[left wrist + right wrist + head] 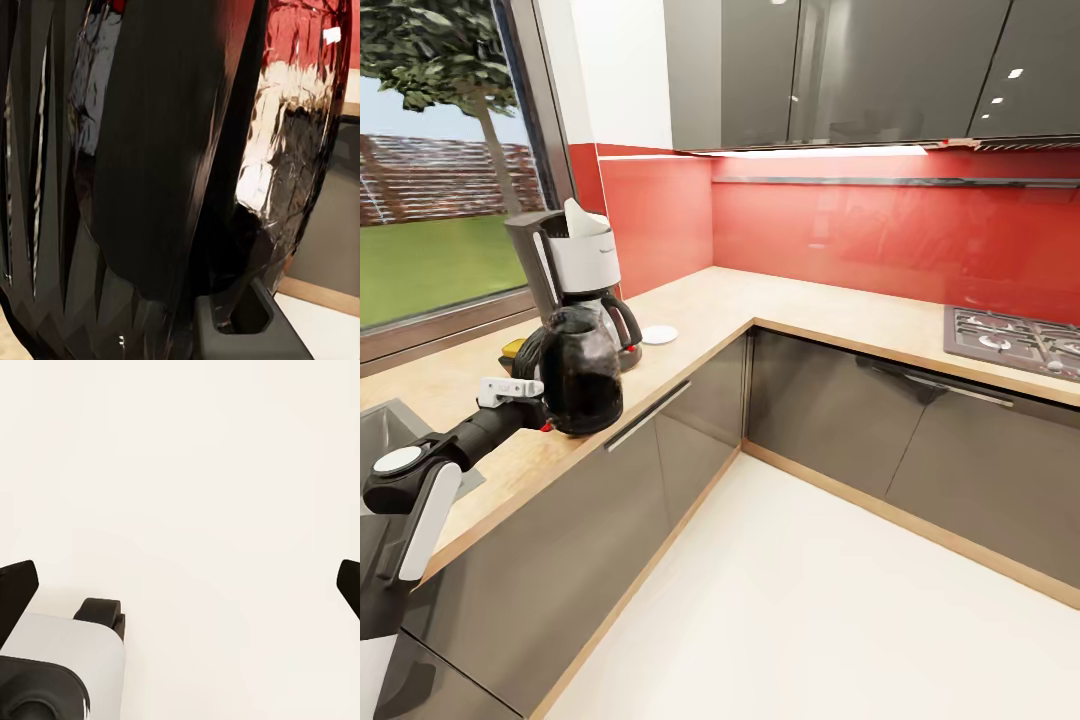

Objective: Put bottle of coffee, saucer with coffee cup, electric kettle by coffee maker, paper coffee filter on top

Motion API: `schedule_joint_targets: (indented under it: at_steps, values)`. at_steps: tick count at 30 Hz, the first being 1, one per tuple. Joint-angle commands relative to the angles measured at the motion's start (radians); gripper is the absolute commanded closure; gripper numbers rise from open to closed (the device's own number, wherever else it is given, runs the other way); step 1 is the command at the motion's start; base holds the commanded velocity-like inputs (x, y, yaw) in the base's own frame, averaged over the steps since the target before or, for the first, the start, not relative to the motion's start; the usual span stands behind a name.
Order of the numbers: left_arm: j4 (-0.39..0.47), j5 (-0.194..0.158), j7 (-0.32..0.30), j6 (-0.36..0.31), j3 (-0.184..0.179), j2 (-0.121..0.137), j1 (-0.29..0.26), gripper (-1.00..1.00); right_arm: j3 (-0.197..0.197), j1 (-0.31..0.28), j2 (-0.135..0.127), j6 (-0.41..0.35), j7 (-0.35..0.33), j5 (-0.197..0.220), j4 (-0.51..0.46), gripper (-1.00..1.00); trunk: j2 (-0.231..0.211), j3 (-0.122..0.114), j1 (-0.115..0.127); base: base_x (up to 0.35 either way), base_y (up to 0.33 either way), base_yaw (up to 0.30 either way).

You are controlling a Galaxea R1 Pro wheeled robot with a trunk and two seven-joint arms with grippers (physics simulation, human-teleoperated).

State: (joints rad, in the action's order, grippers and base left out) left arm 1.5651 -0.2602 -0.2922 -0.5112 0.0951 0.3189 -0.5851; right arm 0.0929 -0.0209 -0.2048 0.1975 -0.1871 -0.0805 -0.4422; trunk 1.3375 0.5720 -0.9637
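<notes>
The coffee maker (575, 262) stands on the countertop (780, 300) by the window, a white paper filter (584, 216) poking from its top. In front of it, near the counter's front edge, stands the black electric kettle (580, 370). My left gripper (538, 398) is at its left side, shut on it; the kettle's glossy body (172, 150) sits right against the camera in the left wrist view. A white saucer (658, 334) lies to the right of the coffee maker. My right gripper (180, 585) is open over bare floor.
A yellow object (512, 348) peeks out behind the kettle. A sink (380, 430) is set into the counter at the left, a gas hob (1015, 340) at the right. Grey base cabinets (820, 410) line the corner, above a pale floor (790, 620).
</notes>
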Motion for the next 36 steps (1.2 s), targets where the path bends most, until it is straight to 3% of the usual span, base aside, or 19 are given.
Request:
schedule_joint_targets:
  at_steps: [1,31,36]
  values:
    - [0.001,-0.010,-0.002,-0.008,0.002,-0.001,-0.001,1.00,0.008,-0.001,0.001,0.003,-0.008,-0.008,0.000,-1.00,0.001,0.001,0.000,0.000,0.000,0.000]
    - [0.001,-0.010,-0.003,-0.008,0.003,0.000,-0.001,1.00,0.008,-0.001,0.001,0.003,-0.008,-0.008,0.000,-1.00,0.057,0.026,-0.031,0.000,0.000,0.000]
    - [0.001,-0.010,-0.005,-0.009,0.018,0.000,-0.001,1.00,0.008,-0.001,0.001,0.003,-0.008,-0.008,0.000,-1.00,0.057,0.026,-0.031,0.000,0.000,0.000]
